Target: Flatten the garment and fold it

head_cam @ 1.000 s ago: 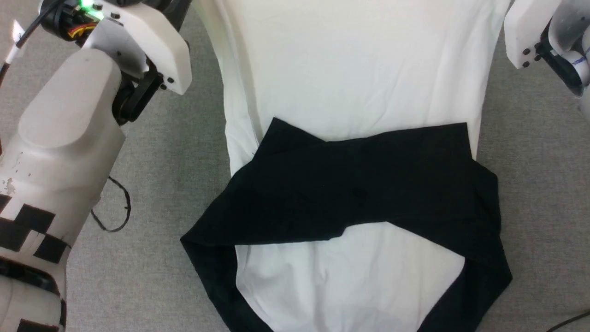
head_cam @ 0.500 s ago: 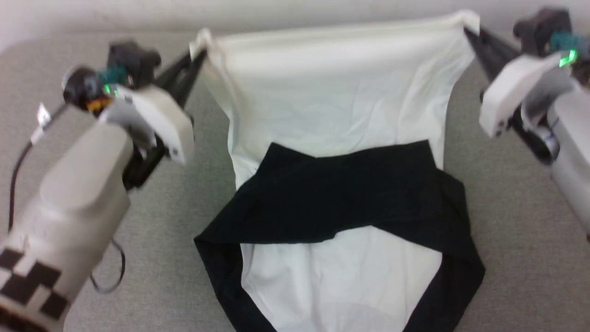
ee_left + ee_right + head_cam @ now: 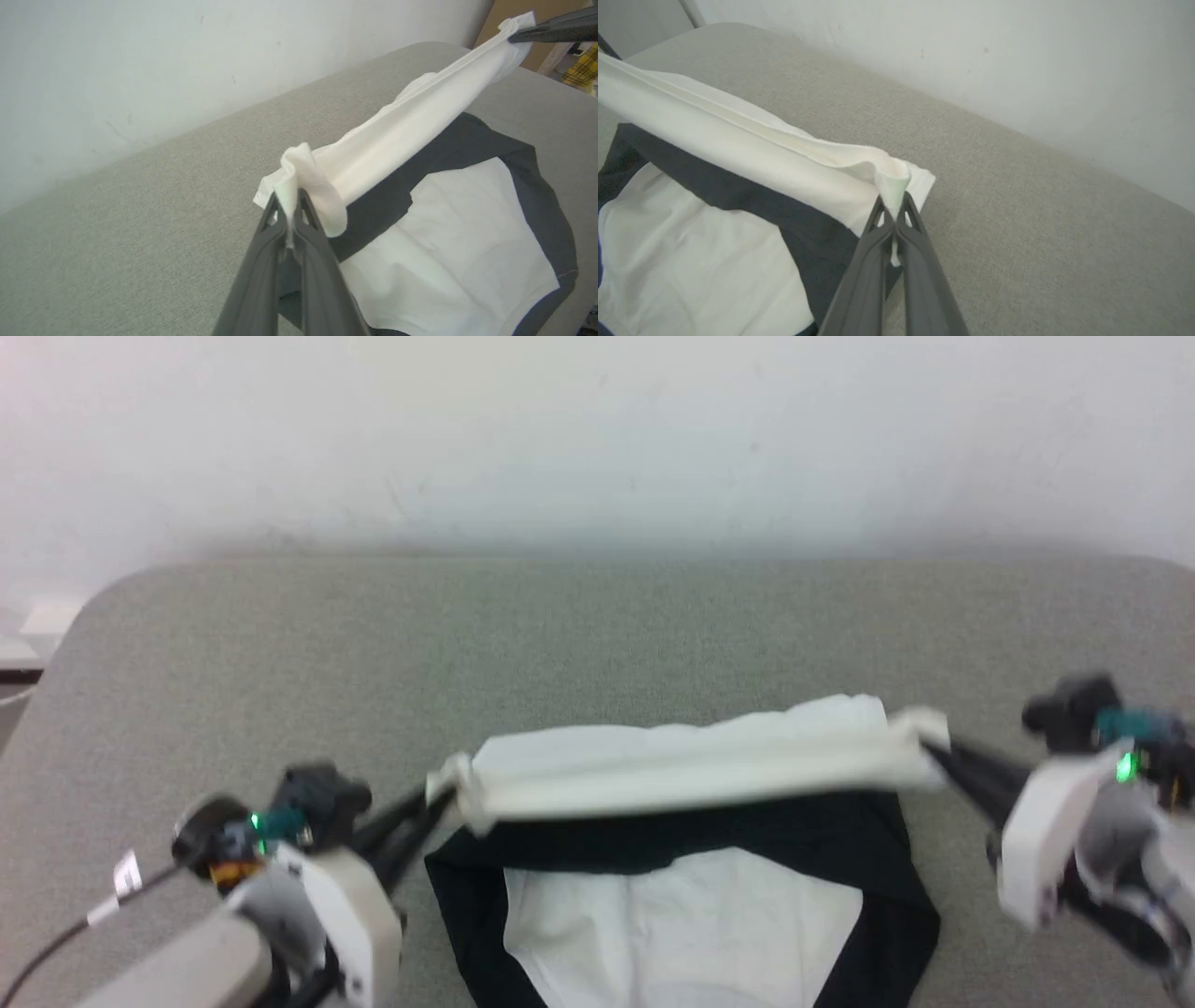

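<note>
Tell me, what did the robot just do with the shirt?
The left claw and right claw carried the bottom edge of the shirt back toward the robot, until it hangs just above the black sleeves. The camera tipped up too. Both claws stayed shut on the corners; the sleeves stayed crossed.
</note>
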